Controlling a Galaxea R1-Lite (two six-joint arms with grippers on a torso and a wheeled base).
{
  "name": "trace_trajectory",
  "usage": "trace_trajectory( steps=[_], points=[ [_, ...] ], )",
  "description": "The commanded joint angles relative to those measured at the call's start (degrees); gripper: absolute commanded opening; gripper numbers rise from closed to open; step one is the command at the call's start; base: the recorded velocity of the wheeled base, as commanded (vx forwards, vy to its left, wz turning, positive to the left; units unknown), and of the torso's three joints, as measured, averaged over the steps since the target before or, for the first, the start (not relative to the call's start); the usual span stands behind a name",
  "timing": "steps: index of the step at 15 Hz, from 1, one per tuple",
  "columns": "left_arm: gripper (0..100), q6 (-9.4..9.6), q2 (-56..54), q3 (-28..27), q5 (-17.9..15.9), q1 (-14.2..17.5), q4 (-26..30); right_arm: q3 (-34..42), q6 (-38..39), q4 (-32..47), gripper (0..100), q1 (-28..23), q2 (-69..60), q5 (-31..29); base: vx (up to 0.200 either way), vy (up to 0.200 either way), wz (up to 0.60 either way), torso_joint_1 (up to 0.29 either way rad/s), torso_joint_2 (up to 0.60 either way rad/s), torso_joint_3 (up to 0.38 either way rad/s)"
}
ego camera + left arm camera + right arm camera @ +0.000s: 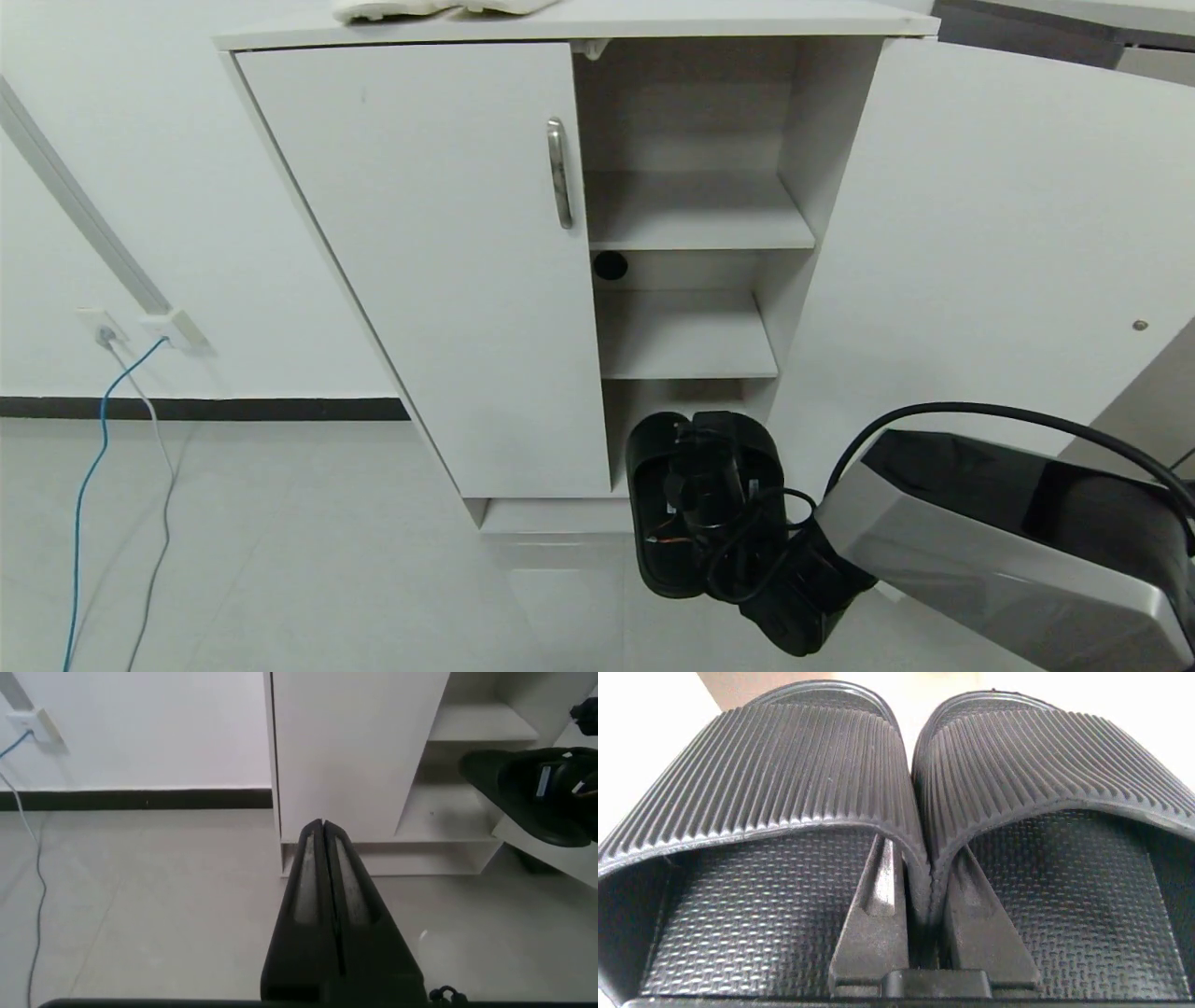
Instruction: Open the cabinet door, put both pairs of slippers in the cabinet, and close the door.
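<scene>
A pair of black ribbed slippers (653, 523) hangs side by side just in front of the white cabinet's bottom compartment (653, 397). My right gripper (924, 901) is shut on their two adjoining inner walls, one finger inside each slipper. The same black slippers (542, 784) show in the left wrist view, by the open side. The cabinet's right door (980, 233) stands wide open; the left door (420, 280) with its metal handle (558, 173) is closed. A pale second pair of slippers (439, 7) lies on the cabinet top. My left gripper (322, 840) is shut on nothing, low over the floor, facing the cabinet base.
Two bare shelves (686, 341) sit above the bottom compartment, with a dark round hole (610, 266) in the back panel. A wall socket (103, 331) with a blue cable (93, 439) trailing on the floor lies to the left.
</scene>
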Motion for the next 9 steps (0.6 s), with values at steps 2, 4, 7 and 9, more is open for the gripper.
trace_trajectory(
  steps=[2,4,7,9],
  points=[
    [0,0.0,0.07,0.01,0.04,0.04,-0.05,0.44,-4.73,-8.48,0,-0.24,1.28,-0.13,0.0,0.0,0.0,0.005,0.0,-0.198],
    [0,0.0,0.07,0.01,0.04,0.04,-0.05,1.32,-10.7,-17.53,0,-1.03,2.25,0.13,0.0,0.0,0.0,0.005,0.0,-0.127],
    [0,0.0,0.07,0.01,-0.04,0.04,-0.05,1.49,-12.29,-20.08,0,-1.55,2.42,0.22,0.0,0.0,0.0,0.0,0.0,0.0],
    [0,-0.09,0.07,0.01,0.04,0.04,-0.05,1.49,-12.46,-20.34,0,-1.55,2.25,0.31,0.0,0.0,0.0,0.0,0.0,0.0]
  ],
)
